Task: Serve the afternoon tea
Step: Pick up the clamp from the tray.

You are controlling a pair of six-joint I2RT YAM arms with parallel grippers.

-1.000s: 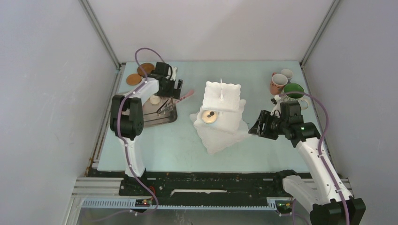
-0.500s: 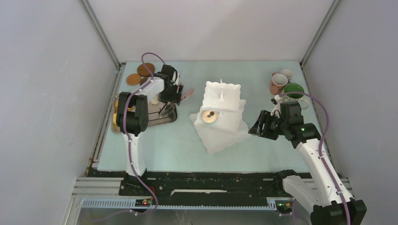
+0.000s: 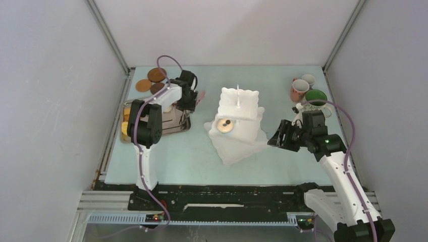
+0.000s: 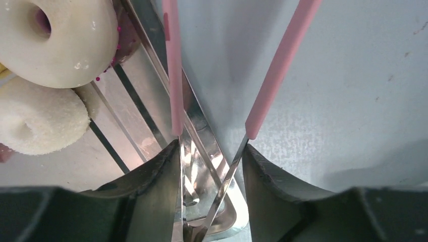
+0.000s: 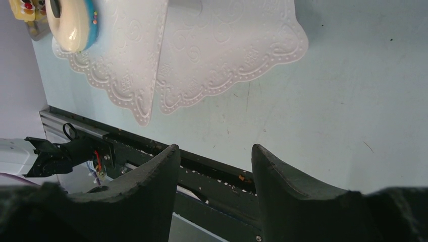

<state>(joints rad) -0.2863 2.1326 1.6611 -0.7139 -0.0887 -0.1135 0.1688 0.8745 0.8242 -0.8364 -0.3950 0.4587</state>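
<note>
We log: left gripper (image 4: 212, 157) clamped on the tongs (image 4: 174, 75) at the right rim of the tray (image 4: 198, 123), donuts (image 4: 60, 45) inside | right gripper (image 5: 214, 151) part open, empty, right of the stand (image 3: 237, 133) | mugs (image 3: 299, 89) far right.

High rear overview, close wrist views, stand (image 3: 235, 146) shared

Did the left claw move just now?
Yes. The left claw, gripping the pink tongs, moved a little toward the front rail.
</note>
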